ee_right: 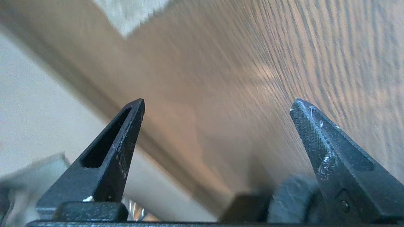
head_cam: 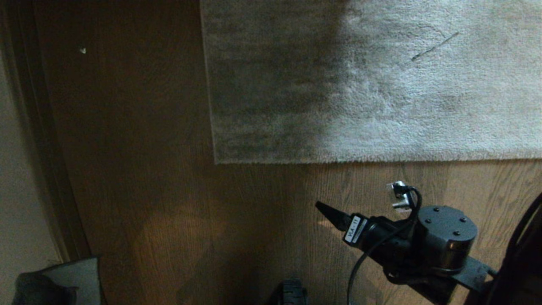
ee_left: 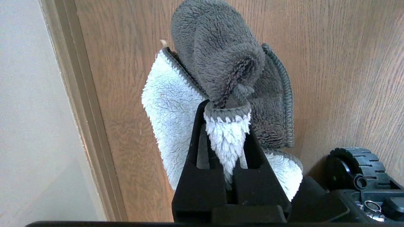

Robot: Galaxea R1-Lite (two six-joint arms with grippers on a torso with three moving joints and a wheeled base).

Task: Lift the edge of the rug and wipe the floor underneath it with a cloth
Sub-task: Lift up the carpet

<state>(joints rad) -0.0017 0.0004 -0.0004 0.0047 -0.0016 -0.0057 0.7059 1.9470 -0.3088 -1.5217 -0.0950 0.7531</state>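
Now, head view: right pincer point(head_cam: 326, 209) hovers over the floor point(head_cam: 148, 190), just short of the rug edge point(head_cam: 360, 160), likely to lift it; wrist label reads VLA-11.
Left wrist view: left pincer point(ee_left: 226, 108) clamps the cloth point(ee_left: 217, 82), kept ready for wiping.
Right wrist view: fingers point(ee_right: 126, 132) spread wide, empty.

A rug point(head_cam: 372, 80) lies flat on the floor point(head_cam: 169, 212), filling the upper right of the head view. The rug edge point(head_cam: 377, 161) runs across, with bare floor nearer the robot and to its left. A skirting board point(head_cam: 46, 140) borders the floor on the left. The right gripper point(head_cam: 324, 208) sits above the near floor, short of the rug edge.
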